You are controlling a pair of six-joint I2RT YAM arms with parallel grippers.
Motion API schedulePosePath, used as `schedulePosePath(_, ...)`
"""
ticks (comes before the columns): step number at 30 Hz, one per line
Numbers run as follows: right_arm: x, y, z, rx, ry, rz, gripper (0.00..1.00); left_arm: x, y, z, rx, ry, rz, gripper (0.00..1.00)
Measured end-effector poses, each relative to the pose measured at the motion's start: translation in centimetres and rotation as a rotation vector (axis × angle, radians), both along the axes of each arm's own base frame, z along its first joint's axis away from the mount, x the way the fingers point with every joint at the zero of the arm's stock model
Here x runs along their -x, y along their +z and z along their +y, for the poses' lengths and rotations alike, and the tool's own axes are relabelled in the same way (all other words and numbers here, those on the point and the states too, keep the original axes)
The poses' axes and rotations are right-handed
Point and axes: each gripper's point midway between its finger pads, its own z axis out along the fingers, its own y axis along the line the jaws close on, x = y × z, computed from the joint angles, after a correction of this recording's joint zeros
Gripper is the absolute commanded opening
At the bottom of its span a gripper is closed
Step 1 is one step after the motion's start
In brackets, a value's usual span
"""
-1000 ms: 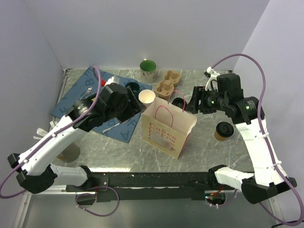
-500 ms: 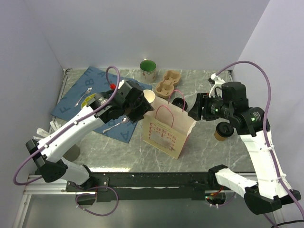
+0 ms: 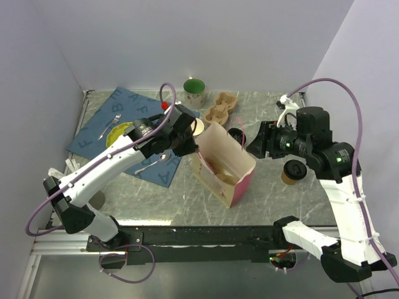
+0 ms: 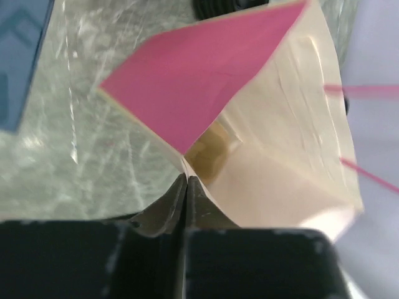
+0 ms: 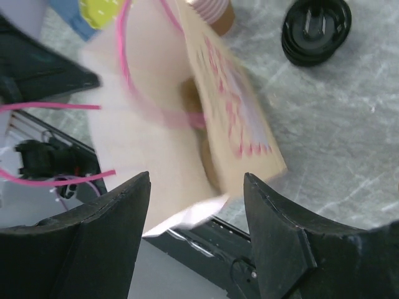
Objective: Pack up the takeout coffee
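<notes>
Takeout coffee [image 3: 293, 171], a brown kraft paper cup with a black plastic sip lid, is not yet packed. The left gripper [image 4: 186, 185] pinches the rim of a cream paper bag [image 3: 232, 163] with pink sides, holding its mouth open. The right gripper [image 5: 197, 187] hovers beside the bag, jaws wide and empty. The coffee stands on the grey marble table [image 3: 274, 200], right of the bag.

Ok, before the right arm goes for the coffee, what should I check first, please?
1. Grip of the left gripper on the rim of the bag: ok, shut on the paper edge.
2. Mouth of the bag open: ok.
3. The right gripper open and empty: ok.
4. The coffee cup upright, lid on, apart from the bag: ok.
5. Room inside the bag: cannot tell, something brown shows at the bottom.
</notes>
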Motion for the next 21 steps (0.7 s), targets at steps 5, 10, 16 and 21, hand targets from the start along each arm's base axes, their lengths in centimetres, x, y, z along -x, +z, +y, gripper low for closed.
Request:
schedulePosePath(5,0.9,4.5,0.1,-0.048,0.02,-0.101,0.71,-0.2,0.5,-0.6,-0.038,-0.231,-0.097,0.01)
schedulePosePath(10,1.5,10.4,0.0,-0.095,0.026,-0.263,0.72,-1.4,0.7,1.0,0.039,-0.375,-0.117,0.01)
schedulePosePath(16,1.1,11.5,-0.5,-0.073,0.018,-0.323,0.72,-3.7,4.3,2.1,0.079,-0.492,-0.218,0.01)
schedulePosePath(21,-1.0,9.4,0.0,-0.036,0.015,-0.25,0.72,-3.2,8.0,0.1,0.159,-0.604,-0.277,0.01)
